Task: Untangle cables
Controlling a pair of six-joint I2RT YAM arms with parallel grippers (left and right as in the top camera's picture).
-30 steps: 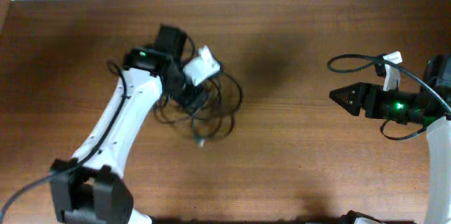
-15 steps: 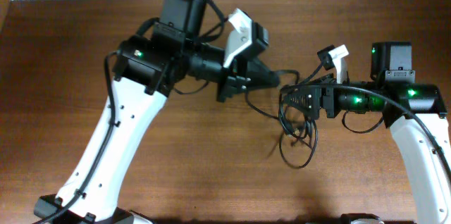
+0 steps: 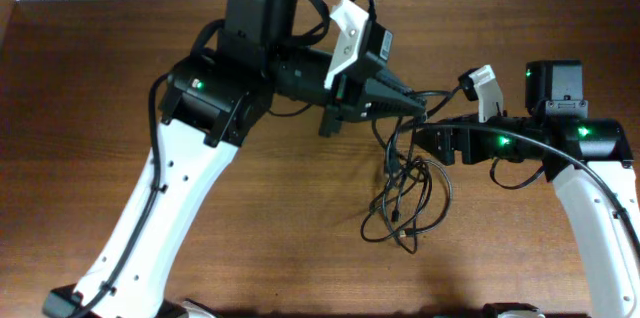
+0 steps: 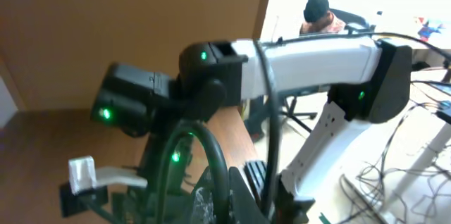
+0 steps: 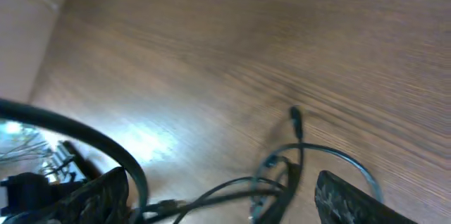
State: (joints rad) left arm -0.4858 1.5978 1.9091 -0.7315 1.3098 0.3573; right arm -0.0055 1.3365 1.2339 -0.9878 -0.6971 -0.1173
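Your left tool (image 3: 408, 108) is clenched on the thin black tangled cables (image 3: 400, 203), which dangle in loops over the brown wooden counter (image 3: 500, 248). Your right tool (image 3: 422, 140) sits just beside them, jaws spread wide, gripping nothing.

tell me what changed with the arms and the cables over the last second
The left gripper carried the cables from the left part of the table toward the middle, where they now hang from it. The right gripper swung in from the far right to meet them, fingers apart with strands between. Unchanged: the left gripper stays shut on the cables, still one tangled bunch.
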